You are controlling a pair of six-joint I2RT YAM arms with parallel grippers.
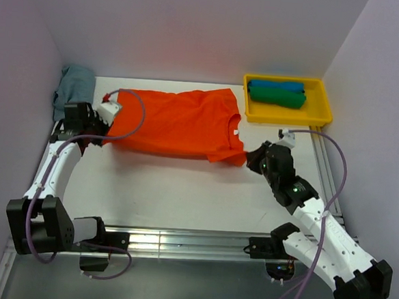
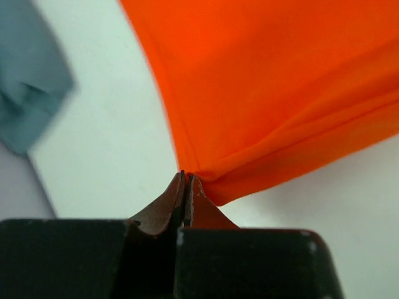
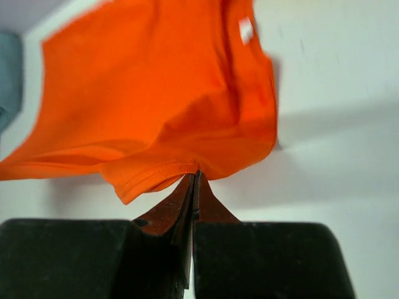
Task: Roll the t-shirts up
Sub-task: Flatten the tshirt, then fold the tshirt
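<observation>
A bright orange-red t-shirt (image 1: 177, 123) is stretched across the back half of the white table. My left gripper (image 1: 103, 137) is shut on its left lower corner, seen pinched at the fingertips in the left wrist view (image 2: 186, 175). My right gripper (image 1: 251, 158) is shut on its right sleeve hem (image 3: 168, 168), pinched at the tips (image 3: 196, 174). The shirt (image 3: 156, 93) hangs lifted between both grippers. A rolled green t-shirt (image 1: 277, 96) and a rolled blue one (image 1: 276, 85) lie in the tray. A dusty grey-blue t-shirt (image 1: 75, 87) is bunched at the back left.
The yellow plastic tray (image 1: 322, 117) stands at the back right. Walls close the table on the left, back and right. A metal rail (image 1: 179, 240) runs along the near edge between the arm bases. The grey-blue cloth (image 2: 28, 87) lies left of the left gripper.
</observation>
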